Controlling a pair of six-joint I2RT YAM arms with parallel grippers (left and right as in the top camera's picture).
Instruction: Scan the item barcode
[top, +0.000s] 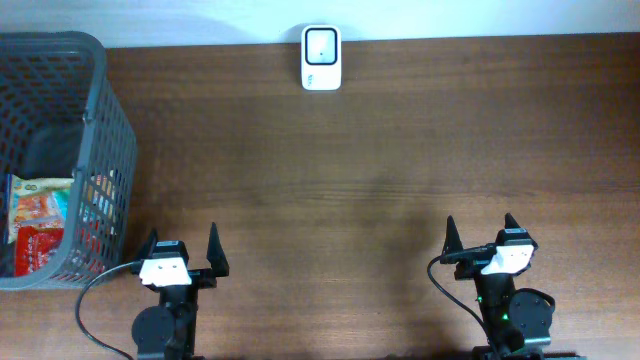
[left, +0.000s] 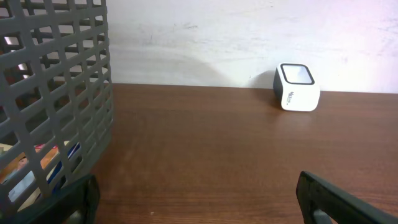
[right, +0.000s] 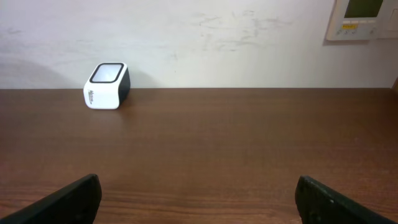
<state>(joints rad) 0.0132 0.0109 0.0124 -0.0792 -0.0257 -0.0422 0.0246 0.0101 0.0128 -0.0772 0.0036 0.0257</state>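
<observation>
While both arms sit at the edge of the desk (top: 350, 180) opposite the scanner (top: 321, 57), the left jaws and the right jaws stand spread wide and released, grasping nothing, with only bare brown wood between their dark tips in each wrist view. The scanner is a small white box with a pale, dark-rimmed rounded window on its top face, and it stands upright at the back of the desk, close against the pale wall. To the left of the scanner and nearer the arms is a grey mesh basket (top: 105, 150), well apart from the scanner and just beside the left jaws. The items to be scanned lie inside that basket: flat packets (top: 38, 225) in orange, red and a little blue, stacked against its near wall, and no barcode can be made out on them. From the left wrist the scanner (left: 296, 88) shows ahead and to the right, with the basket (left: 56, 93) filling the left side. From the right wrist the scanner (right: 107, 86) lies ahead to the left, and a beige wall panel (right: 364, 18) hangs far to its right.
</observation>
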